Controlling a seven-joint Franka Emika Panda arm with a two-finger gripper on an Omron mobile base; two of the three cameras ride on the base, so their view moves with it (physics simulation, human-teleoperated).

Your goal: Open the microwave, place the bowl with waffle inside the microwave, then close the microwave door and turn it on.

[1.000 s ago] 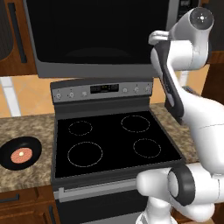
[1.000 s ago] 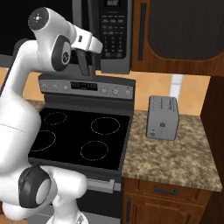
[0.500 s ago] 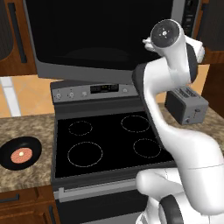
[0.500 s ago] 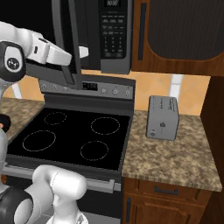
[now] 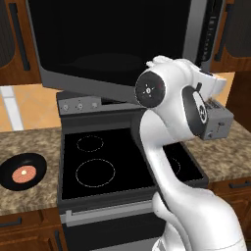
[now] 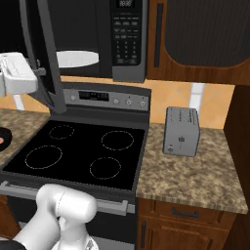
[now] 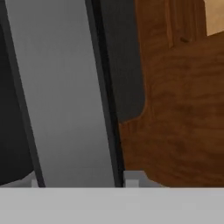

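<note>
1. In the hand view the end effector (image 7: 78, 183) shows two small grey tips at the bottom edge, one on each side of the grey frame of the microwave door (image 7: 61, 92); the jaws stand part-way apart with that frame edge between them, but whether the tips press on it I cannot tell.
2. Behind the door frame in the hand view lies a brown wooden cabinet (image 7: 175, 109) with a dark rounded panel.
3. In the left base view the microwave door (image 5: 108, 49) stands swung outward, its big dark glass facing the camera and reaching over the back of the stove (image 5: 112, 162); in the right base view the door (image 6: 46, 53) is seen almost edge-on, running down toward the stove's control panel, with the white hand just beside it at the left edge.
4. The microwave (image 6: 97, 39) hangs above the stove; its inside is open to view with the white round plate (image 6: 75, 58) within, and its dark keypad sits on its right side.
5. The bowl (image 5: 22, 170) rests on the speckled bench (image 5: 29, 142) left of the stove, well apart from the microwave; the waffle (image 5: 23, 173) lies inside it.
6. A grey toaster (image 6: 181, 131) stands on the bench right of the stove.
</note>
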